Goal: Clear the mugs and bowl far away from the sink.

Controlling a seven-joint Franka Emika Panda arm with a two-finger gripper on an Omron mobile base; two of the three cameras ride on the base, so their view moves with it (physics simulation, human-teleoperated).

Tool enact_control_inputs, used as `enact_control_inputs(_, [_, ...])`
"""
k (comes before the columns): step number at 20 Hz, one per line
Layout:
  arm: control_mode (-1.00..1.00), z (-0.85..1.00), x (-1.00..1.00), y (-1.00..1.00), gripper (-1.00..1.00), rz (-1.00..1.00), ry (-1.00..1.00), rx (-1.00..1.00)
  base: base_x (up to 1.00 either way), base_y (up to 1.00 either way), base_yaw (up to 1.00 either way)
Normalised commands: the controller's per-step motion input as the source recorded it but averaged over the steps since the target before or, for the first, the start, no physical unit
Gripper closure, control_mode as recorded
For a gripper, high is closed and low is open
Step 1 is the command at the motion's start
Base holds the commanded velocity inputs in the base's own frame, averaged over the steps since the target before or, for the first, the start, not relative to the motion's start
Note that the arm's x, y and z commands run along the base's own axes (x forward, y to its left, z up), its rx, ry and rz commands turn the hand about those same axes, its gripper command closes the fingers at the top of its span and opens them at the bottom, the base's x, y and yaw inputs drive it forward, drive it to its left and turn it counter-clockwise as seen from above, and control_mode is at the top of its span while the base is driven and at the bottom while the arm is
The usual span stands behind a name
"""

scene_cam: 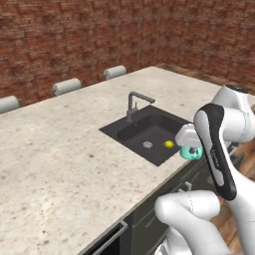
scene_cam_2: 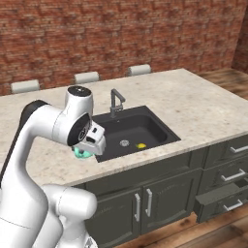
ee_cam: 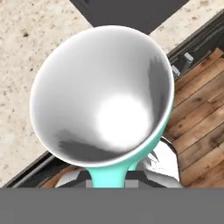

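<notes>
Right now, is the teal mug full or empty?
Empty. The hand view looks straight into the mug: bare white inside, nothing in it.

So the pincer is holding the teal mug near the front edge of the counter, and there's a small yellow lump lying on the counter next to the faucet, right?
Not quite. The small yellow lump lies inside the black sink, beside the drain, as the right base view shows. The pincer does hold the teal mug near the counter's front edge.

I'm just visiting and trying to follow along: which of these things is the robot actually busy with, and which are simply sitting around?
Part of the job:
teal mug, up at the hand
sink, the place to clear away from

Just lying about:
small yellow lump in the sink
faucet
counter
open drawer
</notes>
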Motion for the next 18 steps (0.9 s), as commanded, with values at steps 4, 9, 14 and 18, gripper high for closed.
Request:
enact_control_inputs(4, [-1.0,0.01,-0.02,0.0,1.0,0.55,-0.17,-0.01,0.0,0.0,0.0])
enact_control_inputs(9, [1.0,0.01,0.0,-0.03,1.0,0.35,-0.11,0.0,0.01,0.0,0.06])
enact_control_inputs(14, [1.0,0.0,0.0,0.0,1.0,0.0,0.0,0.0,0.01,-0.16,-0.1])
enact_control_inputs(18, [1.0,0.0,0.0,0.0,1.0,0.0,0.0,0.0,0.01,-0.06,-0.93])
